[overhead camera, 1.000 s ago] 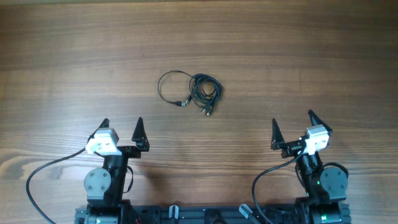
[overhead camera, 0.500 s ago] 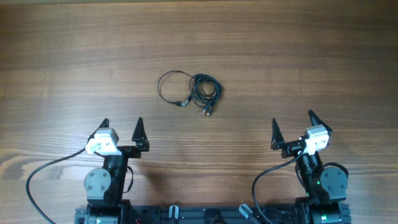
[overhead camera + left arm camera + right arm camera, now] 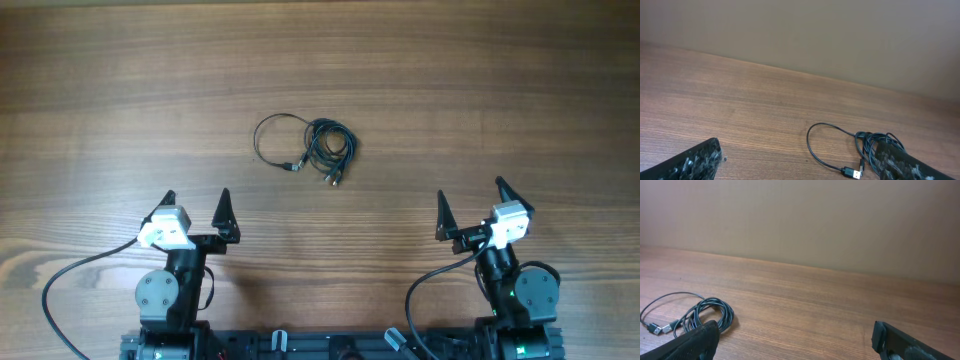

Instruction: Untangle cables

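Observation:
The cables [image 3: 318,146] are thin black wires with small silvery plug ends, lying on the wooden table just left of centre: a tight coil on the right and one loose loop [image 3: 276,138] to its left. They also show in the left wrist view [image 3: 867,148] and the right wrist view [image 3: 707,312]. My left gripper [image 3: 196,203] is open and empty, near the front edge, well short of the cables. My right gripper [image 3: 470,203] is open and empty at the front right, farther from them.
The wooden table [image 3: 480,90] is bare apart from the cables. The two arm bases and their thicker black cables [image 3: 70,275] stand along the front edge. A plain beige wall [image 3: 800,220] rises behind the far edge.

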`<state>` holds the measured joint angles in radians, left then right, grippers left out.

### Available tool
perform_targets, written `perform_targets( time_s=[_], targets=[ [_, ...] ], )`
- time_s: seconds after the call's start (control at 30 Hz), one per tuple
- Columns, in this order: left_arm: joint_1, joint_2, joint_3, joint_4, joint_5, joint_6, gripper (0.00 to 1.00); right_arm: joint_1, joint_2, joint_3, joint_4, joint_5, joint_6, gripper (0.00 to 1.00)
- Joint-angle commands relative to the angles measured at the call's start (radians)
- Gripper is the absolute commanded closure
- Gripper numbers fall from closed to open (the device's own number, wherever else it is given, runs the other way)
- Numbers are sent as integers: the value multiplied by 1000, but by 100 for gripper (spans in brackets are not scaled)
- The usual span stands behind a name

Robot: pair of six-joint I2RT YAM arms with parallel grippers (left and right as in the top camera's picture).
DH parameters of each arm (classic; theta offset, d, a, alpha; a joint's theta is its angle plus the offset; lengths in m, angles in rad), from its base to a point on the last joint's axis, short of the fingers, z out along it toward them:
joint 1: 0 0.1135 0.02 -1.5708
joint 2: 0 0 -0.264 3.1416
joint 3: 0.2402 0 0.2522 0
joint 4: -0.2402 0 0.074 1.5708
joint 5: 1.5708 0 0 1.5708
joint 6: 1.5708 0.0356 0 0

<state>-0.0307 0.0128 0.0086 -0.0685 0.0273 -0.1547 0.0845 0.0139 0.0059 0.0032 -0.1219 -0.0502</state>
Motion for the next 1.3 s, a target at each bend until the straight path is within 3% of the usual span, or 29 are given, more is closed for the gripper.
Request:
perform_targets(
  time_s=[0.0, 0.53, 0.73, 0.9, 1.13, 1.27],
  targets=[
    [3, -5, -3, -8, 16, 1, 0, 6, 4, -1, 3, 10, 0, 1],
    [3, 7, 48, -12, 14, -18, 0, 6, 4, 0, 5, -16, 9, 0],
    [3, 220, 209, -86, -37, -46, 0, 6, 37, 82, -105, 10, 31, 0],
    [3, 503, 380, -134, -28, -119, 0, 6, 217, 206, -174, 10, 31, 1],
    [3, 780, 692, -444, -18, -124, 0, 6, 617, 467, -304, 9, 63, 0],
    [3, 871, 846, -664, 12, -217, 0, 6, 849, 635, -475, 9, 110, 0]
  ],
)
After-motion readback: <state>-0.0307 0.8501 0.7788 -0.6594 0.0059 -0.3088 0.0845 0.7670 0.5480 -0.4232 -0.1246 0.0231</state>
